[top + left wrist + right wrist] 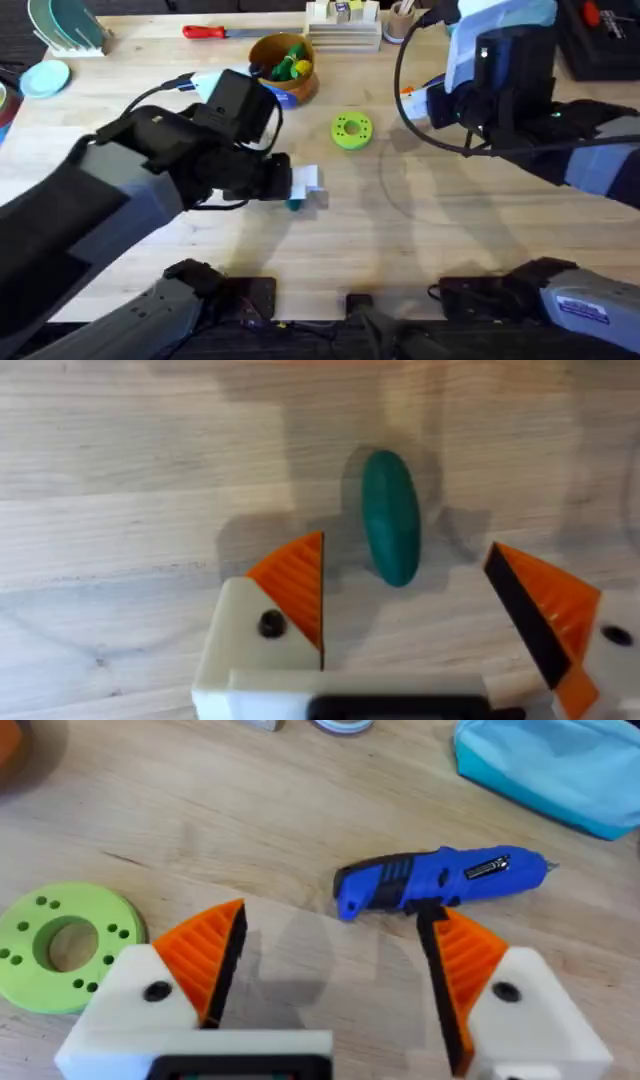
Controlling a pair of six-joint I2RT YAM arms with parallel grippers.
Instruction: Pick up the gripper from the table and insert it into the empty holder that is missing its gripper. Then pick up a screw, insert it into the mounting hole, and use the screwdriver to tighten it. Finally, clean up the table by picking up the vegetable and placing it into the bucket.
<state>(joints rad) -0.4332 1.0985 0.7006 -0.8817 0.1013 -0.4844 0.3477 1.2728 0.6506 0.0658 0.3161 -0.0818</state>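
Both sets of jaws stand open with nothing between them. In the left wrist view the left gripper [405, 620] hangs low over the table [120, 480], its orange pads [295, 585] spread either side of the vegetable [390, 515], which lies flat on the wood just beyond the fingertips and roughly centred on the gap. Its long axis runs away from the gripper, about square to the line joining the two pads, so the pads would close across its narrow width. From overhead, the left gripper [305, 188] sits mid-table, below the bucket [285, 68], with a sliver of the green vegetable [295, 204] peeping out beside it. The left arm is plainly the nearer one; it likely needs only a short advance and drop before closing. The right gripper [330, 970] hovers far off, near the screwdriver [440, 880] and a green disc [65, 942]
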